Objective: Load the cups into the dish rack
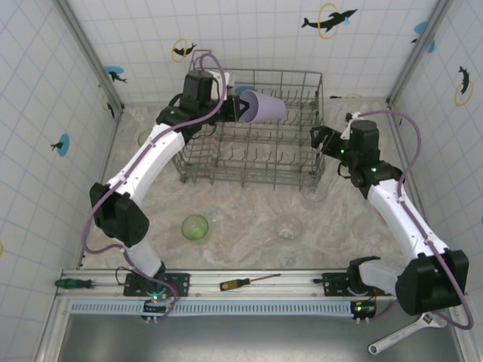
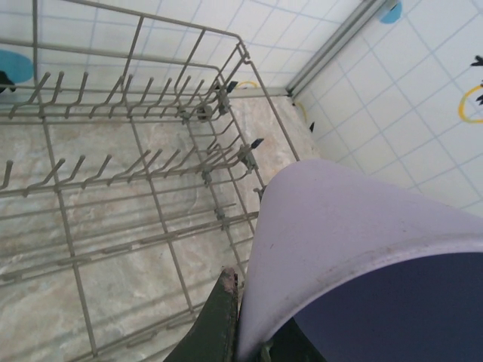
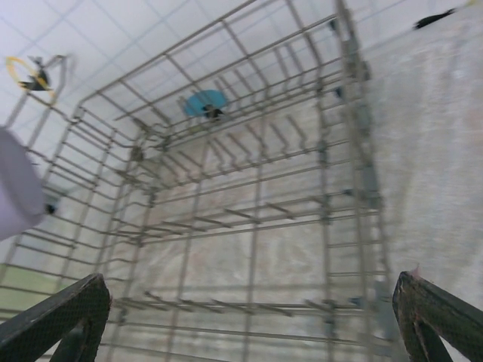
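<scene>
Lavender plastic is what my left gripper (image 1: 241, 107) has hold of. From above, its jaws are pinched tight on the rim of the lavender cup (image 1: 266, 107). The cup hangs tilted on its side over the far middle part of the dish rack (image 1: 256, 179), mouth toward my wrist. A green tumbler (image 1: 195, 228) and a clear glass (image 1: 288, 226) wait on the table in front of the rack. My right gripper (image 1: 321, 140) hovers by the rack's right end.

At my left wrist, one finger (image 2: 216, 320) presses the cup (image 2: 339, 234) at its lip, above the tines (image 2: 151, 162). It seems clear of the wires, though I can't be sure. To do this well I'd roll the mouth downward, lower it between two tine rows, and let go only once it sits.

At my right wrist, the fingers (image 3: 64, 317) are spread as wide as they go around nothing, facing the rack (image 3: 249, 162).
</scene>
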{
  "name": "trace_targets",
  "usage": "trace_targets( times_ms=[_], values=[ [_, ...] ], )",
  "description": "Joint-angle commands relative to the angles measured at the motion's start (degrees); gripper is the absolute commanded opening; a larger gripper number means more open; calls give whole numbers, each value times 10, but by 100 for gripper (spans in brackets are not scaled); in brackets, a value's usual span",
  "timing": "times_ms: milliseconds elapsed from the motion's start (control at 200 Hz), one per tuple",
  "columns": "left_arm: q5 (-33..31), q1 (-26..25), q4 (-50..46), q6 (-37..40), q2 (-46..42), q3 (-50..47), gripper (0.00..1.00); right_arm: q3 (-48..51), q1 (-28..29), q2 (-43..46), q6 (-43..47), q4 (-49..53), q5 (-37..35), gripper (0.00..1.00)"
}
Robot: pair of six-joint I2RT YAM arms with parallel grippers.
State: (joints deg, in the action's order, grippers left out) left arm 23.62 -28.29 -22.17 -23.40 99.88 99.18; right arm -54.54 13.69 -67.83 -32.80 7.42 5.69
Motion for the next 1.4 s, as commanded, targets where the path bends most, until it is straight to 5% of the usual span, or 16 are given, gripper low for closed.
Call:
trace_targets(
  times_ms=[0,285,405,901,1396],
  values=[
    [73,10,87,-13,16,-16,0,-9,15,-20,-58,-93,55,100],
    [156,59,327,-83,15,-173,0,59,34,-66,-236,-362,108,100],
    [174,68,429,-110,11,-230,0,52,41,-91,-276,-399,107,100],
    [219,69,588,-214,48,-249,0,5,73,-198,-399,-515,134,100],
    [228,57,645,-268,50,-285,0,-33,98,-279,-475,-653,115,98]
  ],
)
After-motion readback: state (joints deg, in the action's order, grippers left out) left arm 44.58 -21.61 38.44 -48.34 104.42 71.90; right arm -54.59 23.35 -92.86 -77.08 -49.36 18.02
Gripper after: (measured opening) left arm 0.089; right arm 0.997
